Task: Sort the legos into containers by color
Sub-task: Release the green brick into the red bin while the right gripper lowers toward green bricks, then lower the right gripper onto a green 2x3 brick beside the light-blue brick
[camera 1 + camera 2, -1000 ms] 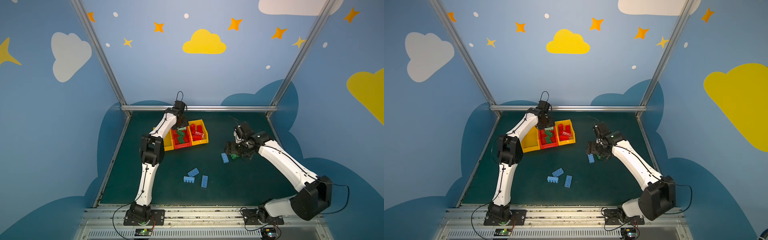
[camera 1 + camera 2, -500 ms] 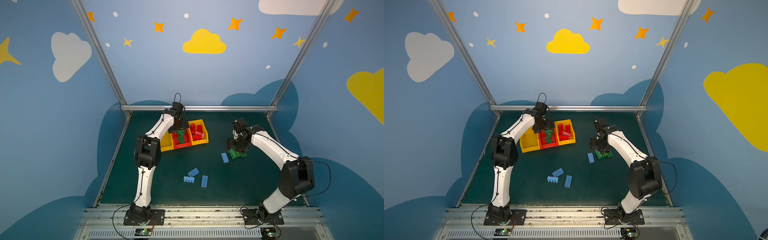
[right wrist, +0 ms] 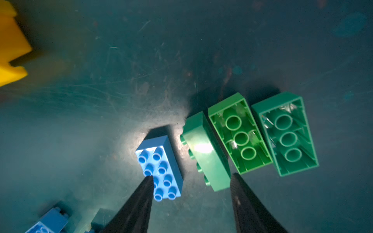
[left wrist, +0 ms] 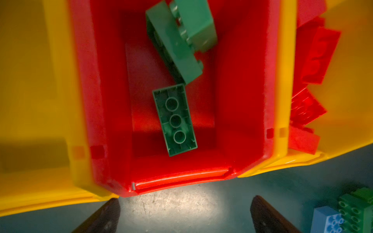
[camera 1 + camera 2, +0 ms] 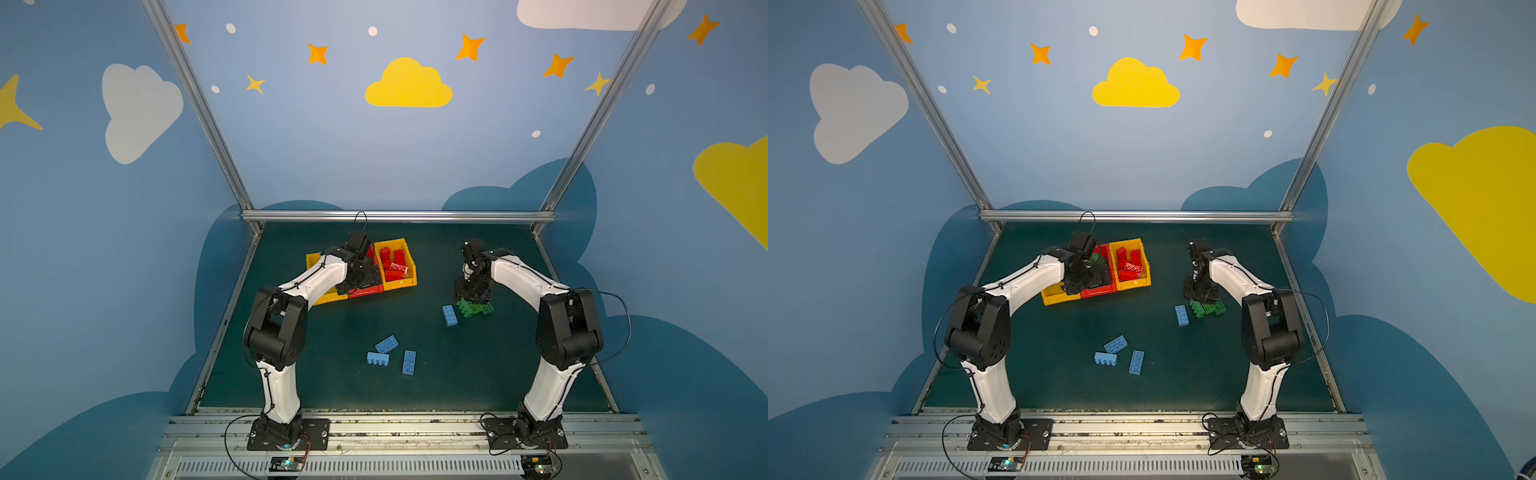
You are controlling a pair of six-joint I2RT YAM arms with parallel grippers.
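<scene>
Three joined containers stand at the back left: a yellow bin [image 5: 328, 297], a red bin [image 5: 366, 291] [image 4: 242, 100] and a yellow bin [image 5: 402, 283] that holds red legos [image 5: 392, 264] [image 4: 316, 58]. Green legos [image 4: 175, 120] lie in the red bin. My left gripper [image 5: 360, 279] [image 5: 1090, 276] [image 4: 185, 210] hangs open and empty over the red bin's near wall. On the mat to the right lie three green legos [image 5: 476, 308] [image 5: 1207, 308] [image 3: 240, 137] and a blue lego [image 5: 449, 314] [image 3: 161, 171]. My right gripper [image 5: 471, 293] [image 5: 1200, 295] [image 3: 191, 176] hovers over them, open, holding nothing.
Three more blue legos [image 5: 386, 344] [image 5: 377, 358] [image 5: 409, 361] lie near the middle front of the dark green mat [image 5: 324, 374]. An aluminium rail [image 5: 395, 216] runs along the back edge. A corner of a yellow bin [image 3: 12, 50] shows in the right wrist view.
The left elbow has moved out toward the front, and the right elbow in toward the back. The left gripper has drawn back to the near side of the bins. The right gripper stays over the green legos.
</scene>
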